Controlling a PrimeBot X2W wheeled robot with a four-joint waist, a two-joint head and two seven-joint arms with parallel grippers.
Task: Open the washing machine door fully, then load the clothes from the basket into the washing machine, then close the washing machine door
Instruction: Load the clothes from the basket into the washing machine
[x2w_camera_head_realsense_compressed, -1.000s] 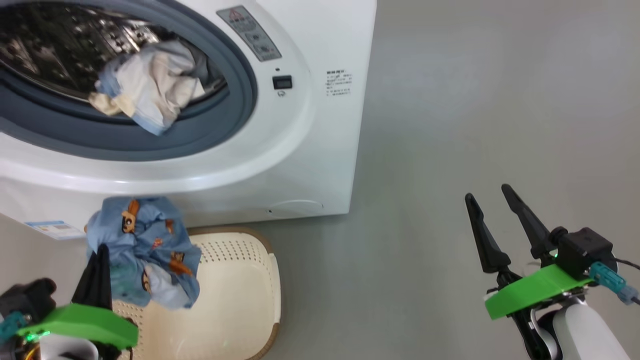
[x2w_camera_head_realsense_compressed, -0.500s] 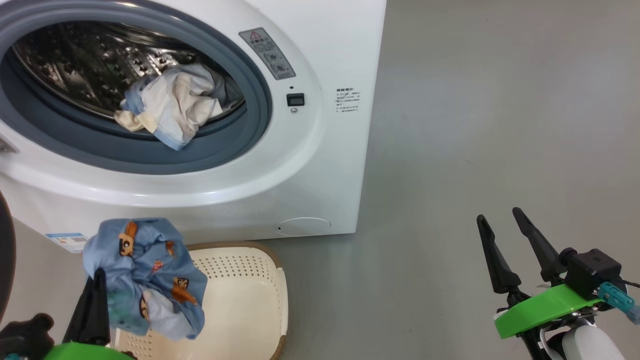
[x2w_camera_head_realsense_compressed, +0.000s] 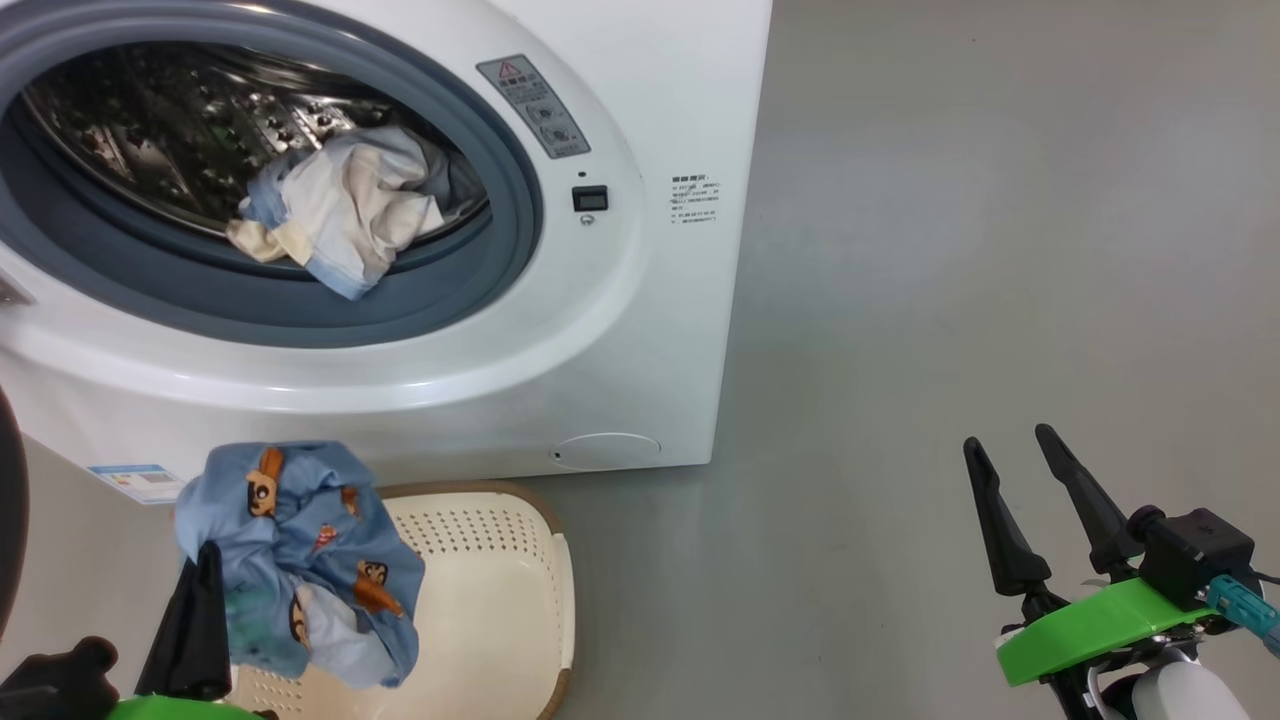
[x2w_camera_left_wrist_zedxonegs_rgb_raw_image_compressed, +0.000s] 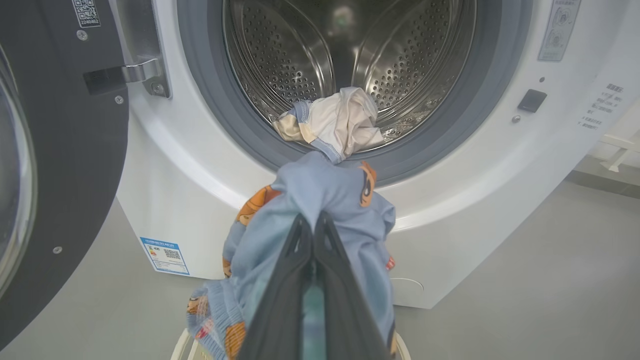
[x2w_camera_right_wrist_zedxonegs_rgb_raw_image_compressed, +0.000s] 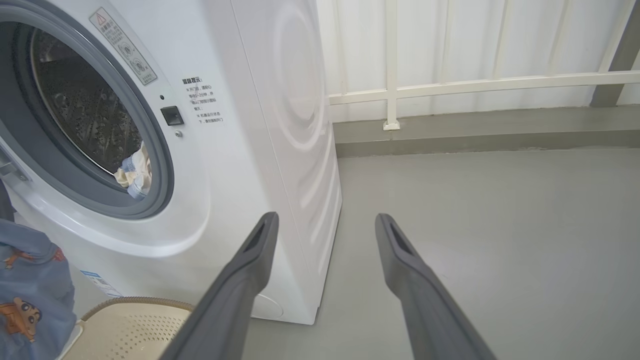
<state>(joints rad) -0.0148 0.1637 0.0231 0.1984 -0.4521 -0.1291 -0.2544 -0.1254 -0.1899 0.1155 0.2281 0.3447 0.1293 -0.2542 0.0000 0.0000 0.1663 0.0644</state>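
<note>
Firmly, the left gripper (x2w_camera_head_realsense_compressed: 208, 552), lower left, clamped blue clothes (x2w_camera_head_realsense_compressed: 310, 535) above the basket (x2w_camera_head_realsense_compressed: 505, 585); the right gripper (x2w_camera_head_realsense_compressed: 1005, 440), lower right, gaped empty.

At 6 o'clock the left gripper (x2w_camera_left_wrist_zedxonegs_rgb_raw_image_compressed: 313, 222), its two long dark fingers pressed together, pinches a soft blue garment with orange prints (x2w_camera_left_wrist_zedxonegs_rgb_raw_image_compressed: 325, 187). Toward 12 o'clock a crumpled cream and pale-blue garment (x2w_camera_left_wrist_zedxonegs_rgb_raw_image_compressed: 332, 120) lies in the mouth of the big white front-loading washing machine (x2w_camera_left_wrist_zedxonegs_rgb_raw_image_compressed: 165, 165). Its glossy black-rimmed round door (x2w_camera_left_wrist_zedxonegs_rgb_raw_image_compressed: 70, 165) stands open at 9 o'clock.
</note>
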